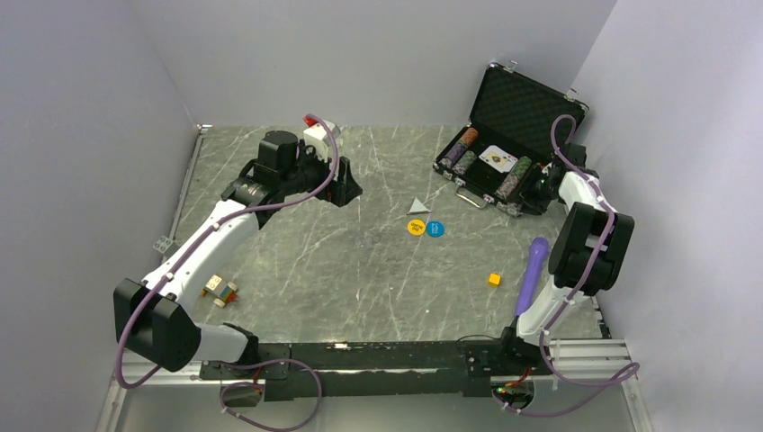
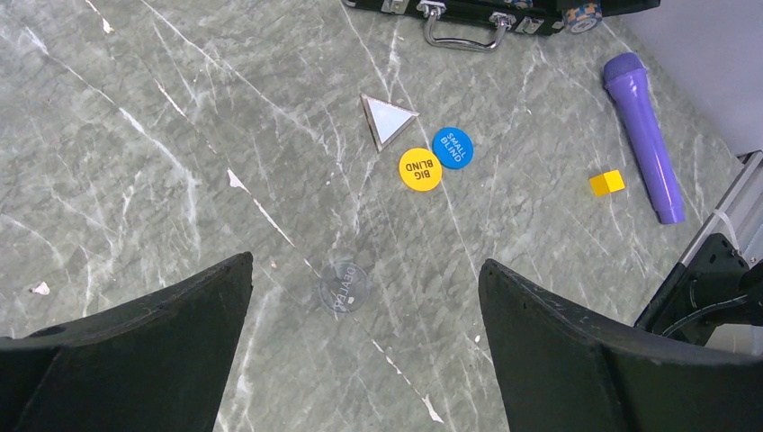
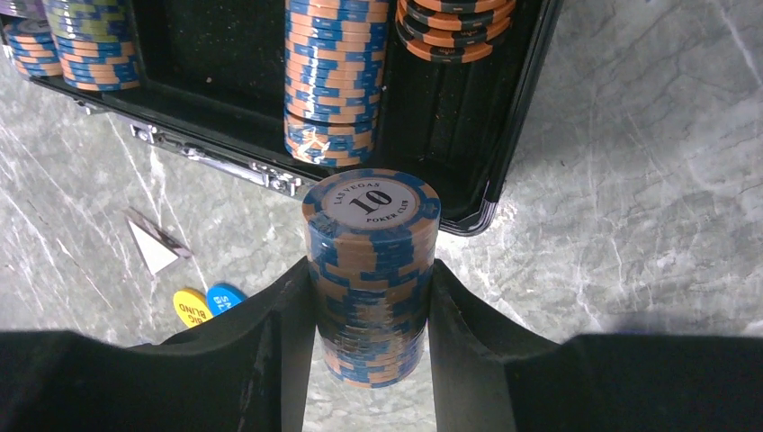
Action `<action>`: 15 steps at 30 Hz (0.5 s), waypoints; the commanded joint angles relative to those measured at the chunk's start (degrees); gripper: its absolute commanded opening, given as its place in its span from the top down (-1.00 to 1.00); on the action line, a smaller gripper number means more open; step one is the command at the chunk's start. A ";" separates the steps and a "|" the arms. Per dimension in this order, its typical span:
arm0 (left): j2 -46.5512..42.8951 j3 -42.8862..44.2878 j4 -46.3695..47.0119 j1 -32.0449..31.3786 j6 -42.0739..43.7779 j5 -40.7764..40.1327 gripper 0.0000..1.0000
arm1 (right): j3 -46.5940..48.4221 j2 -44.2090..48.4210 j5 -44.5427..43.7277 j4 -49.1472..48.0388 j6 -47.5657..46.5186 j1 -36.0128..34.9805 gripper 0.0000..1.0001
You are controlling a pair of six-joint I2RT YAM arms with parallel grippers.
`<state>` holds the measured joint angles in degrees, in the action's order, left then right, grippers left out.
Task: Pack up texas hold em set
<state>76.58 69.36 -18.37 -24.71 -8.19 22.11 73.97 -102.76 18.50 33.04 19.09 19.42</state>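
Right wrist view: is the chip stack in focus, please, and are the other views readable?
Right wrist: the chip stack is sharp, its top label readable; the pincer fingers are featureless black. Left wrist: the yellow disc and blue disc read clearly; the clear disc barely shows. Top external: even light, lettering too small.

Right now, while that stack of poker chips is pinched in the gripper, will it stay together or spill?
The chip stack is many discs wrapped in clear film, so it should stay together even if the squeeze eases. The right gripper presses both sides along much of its height, which should steady it. Being round, spilled chips would likely roll.
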 commanded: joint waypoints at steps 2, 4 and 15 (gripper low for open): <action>-0.64 0.34 0.84 -0.05 0.80 -0.59 -0.99 | 1.89 0.94 1.21 -0.72 1.22 0.35 1.00; -0.47 0.47 0.87 -0.08 0.74 -0.45 -0.99 | 1.39 0.77 0.74 -0.95 1.38 0.42 1.00; -0.97 -0.02 1.23 -0.06 0.89 -1.45 -0.99 | 1.35 -2.34 1.08 -2.54 1.82 1.20 1.00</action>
<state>76.60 69.36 -18.37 -24.71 -8.19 21.41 73.97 -104.88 18.50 33.06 19.46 19.79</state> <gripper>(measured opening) 0.994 0.460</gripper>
